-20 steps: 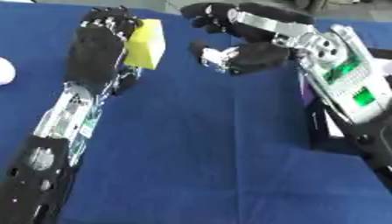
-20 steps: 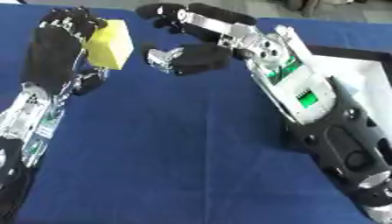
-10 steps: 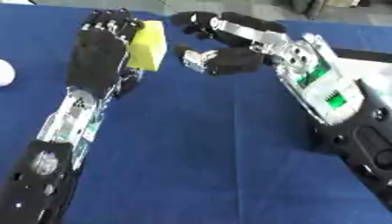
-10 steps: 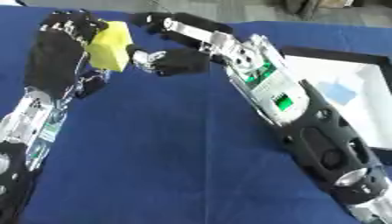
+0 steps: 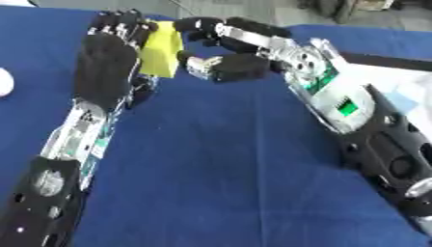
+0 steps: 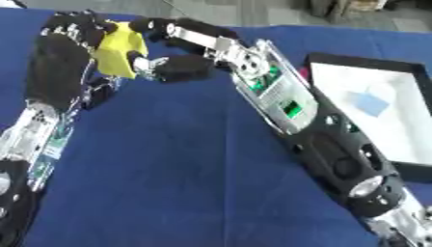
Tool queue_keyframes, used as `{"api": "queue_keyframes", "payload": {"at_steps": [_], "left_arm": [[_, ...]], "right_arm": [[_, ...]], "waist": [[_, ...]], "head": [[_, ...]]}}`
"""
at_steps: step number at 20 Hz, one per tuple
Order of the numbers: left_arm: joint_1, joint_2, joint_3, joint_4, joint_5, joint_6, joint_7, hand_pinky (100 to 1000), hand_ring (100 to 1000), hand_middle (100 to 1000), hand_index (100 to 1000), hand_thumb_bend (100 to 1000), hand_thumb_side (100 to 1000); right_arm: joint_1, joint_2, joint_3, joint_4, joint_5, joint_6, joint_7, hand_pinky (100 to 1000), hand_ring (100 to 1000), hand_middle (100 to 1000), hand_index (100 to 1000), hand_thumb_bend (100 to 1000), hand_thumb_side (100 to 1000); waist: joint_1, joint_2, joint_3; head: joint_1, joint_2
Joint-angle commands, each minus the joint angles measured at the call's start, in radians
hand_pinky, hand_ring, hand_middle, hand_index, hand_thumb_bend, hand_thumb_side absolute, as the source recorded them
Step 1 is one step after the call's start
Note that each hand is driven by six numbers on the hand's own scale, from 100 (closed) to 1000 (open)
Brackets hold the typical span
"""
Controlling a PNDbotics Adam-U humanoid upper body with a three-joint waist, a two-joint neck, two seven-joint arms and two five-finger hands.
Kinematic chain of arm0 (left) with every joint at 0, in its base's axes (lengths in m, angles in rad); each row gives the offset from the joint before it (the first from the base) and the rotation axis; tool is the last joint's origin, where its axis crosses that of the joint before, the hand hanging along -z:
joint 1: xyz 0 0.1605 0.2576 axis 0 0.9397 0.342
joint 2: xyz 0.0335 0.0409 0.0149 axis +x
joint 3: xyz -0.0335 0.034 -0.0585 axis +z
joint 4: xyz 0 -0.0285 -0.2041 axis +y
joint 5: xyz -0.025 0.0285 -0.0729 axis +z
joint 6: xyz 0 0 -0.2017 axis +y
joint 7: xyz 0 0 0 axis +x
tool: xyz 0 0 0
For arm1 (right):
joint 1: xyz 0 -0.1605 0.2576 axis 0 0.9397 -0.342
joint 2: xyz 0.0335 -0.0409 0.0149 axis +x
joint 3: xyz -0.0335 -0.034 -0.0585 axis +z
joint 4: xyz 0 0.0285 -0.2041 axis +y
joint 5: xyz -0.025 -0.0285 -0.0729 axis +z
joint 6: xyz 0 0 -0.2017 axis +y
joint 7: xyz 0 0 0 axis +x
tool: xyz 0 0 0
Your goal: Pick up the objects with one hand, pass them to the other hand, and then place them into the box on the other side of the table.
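A yellow block (image 5: 162,48) is held upright above the blue table against the palm of my left hand (image 5: 105,58), whose back faces the camera with its fingers pointing away. My right hand (image 5: 240,65) has come in from the right and brackets the block. Its fingers (image 5: 198,24) curve over the block's top right corner and its thumb (image 5: 198,65) lies at the block's right edge. Whether they press on it is not visible. The box (image 6: 337,60), black-rimmed with a white floor, lies at the right edge and holds a light blue piece (image 6: 369,102).
A white rounded thing (image 5: 3,82) shows at the left edge of the table. My right forearm (image 6: 287,106) stretches diagonally across the blue cloth (image 5: 219,169) between the block and the box.
My right hand has moved left from a gap away until its fingers and thumb reach the yellow block. The left hand has kept the block in about the same place.
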Motion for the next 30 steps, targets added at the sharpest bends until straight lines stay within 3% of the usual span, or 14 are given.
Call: {"api": "queue_keyframes", "payload": {"at_steps": [1, 5, 6, 7, 9, 16, 22, 30], "left_arm": [[-0.015, -0.003, -0.01, -0.016, 0.008, -0.007, 0.017, 694, 600, 570, 571, 111, 100], [-0.015, -0.007, -0.015, -0.013, 0.013, -0.016, 0.032, 693, 596, 565, 569, 104, 100], [-0.014, -0.007, -0.015, -0.012, 0.015, -0.016, 0.035, 691, 595, 564, 568, 104, 100], [-0.013, -0.007, -0.014, -0.01, 0.017, -0.014, 0.036, 690, 594, 563, 568, 101, 100], [-0.01, -0.007, -0.01, -0.007, 0.017, -0.006, 0.033, 690, 592, 562, 568, 100, 100], [-0.007, -0.005, -0.006, -0.001, 0.015, 0.017, 0.027, 687, 586, 555, 559, 100, 100], [-0.007, -0.004, -0.006, 0.001, 0.018, 0.022, 0.03, 684, 578, 545, 550, 100, 100], [-0.01, -0.005, -0.011, -0.001, 0.031, 0.008, 0.062, 683, 576, 542, 549, 100, 100]], "right_arm": [[-0.022, 0.004, -0.002, 0.016, 0.012, -0.01, -0.007, 1000, 1000, 1000, 1000, 100, 683], [-0.025, 0.012, -0.001, 0.035, 0.024, -0.017, -0.011, 1000, 1000, 1000, 1000, 100, 681], [-0.025, 0.013, -0.003, 0.037, 0.025, -0.016, -0.016, 1000, 1000, 1000, 1000, 100, 720], [-0.024, 0.012, -0.007, 0.036, 0.027, -0.016, -0.026, 1000, 1000, 1000, 1000, 100, 657], [-0.02, 0.009, -0.014, 0.034, 0.032, -0.013, -0.058, 1000, 1000, 1000, 1000, 100, 631], [-0.006, 0.005, -0.025, 0.035, 0.026, 0.006, -0.1, 1000, 1000, 1000, 1000, 100, 650], [0.007, -0.012, -0.032, 0.03, 0.013, 0.008, -0.094, 1000, 1000, 1000, 1000, 100, 663], [0.035, -0.058, -0.037, -0.01, -0.084, 0.005, -0.021, 1000, 1000, 1000, 1000, 100, 677]], "waist": [[0.003, -0.032, 0.003], [0.001, -0.03, 0.005], [0.001, -0.03, 0.005], [0.001, -0.03, 0.004], [0.0, -0.031, 0.003], [0.001, -0.032, -0.001], [0.001, -0.031, -0.003], [-0.001, -0.029, -0.002]], "head": [[-0.009, 0.004], [-0.012, 0.005], [-0.012, 0.005], [-0.011, 0.006], [-0.01, 0.009], [-0.01, 0.01], [-0.012, 0.012], [-0.015, 0.015]]}}
